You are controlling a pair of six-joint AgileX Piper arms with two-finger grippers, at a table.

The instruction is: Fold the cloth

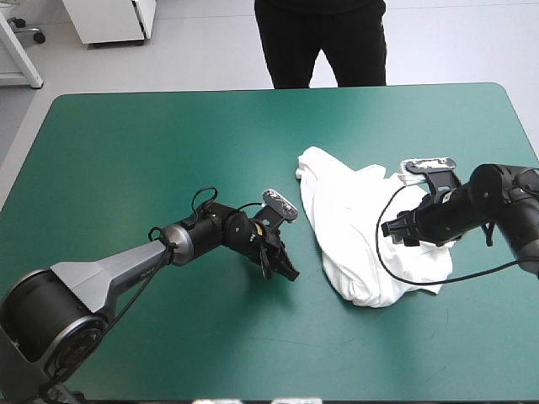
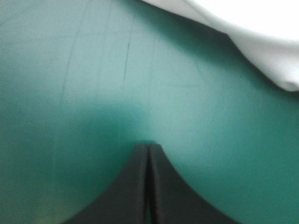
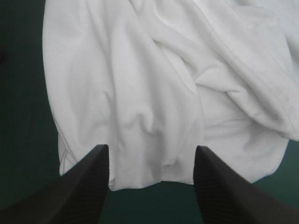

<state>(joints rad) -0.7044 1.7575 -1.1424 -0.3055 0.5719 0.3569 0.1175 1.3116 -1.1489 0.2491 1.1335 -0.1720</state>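
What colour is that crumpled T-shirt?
The T-shirt is plain white, with no pattern. It shows best in the right wrist view.

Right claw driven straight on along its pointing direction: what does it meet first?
The T-shirt: its crumpled near edge lies just ahead of the open right claw, across its whole gap. Height above it is unclear, so contact may be on top.

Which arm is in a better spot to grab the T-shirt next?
Probably right: the right gripper stands open over the T-shirt; the left gripper is shut over bare teal-green cover.
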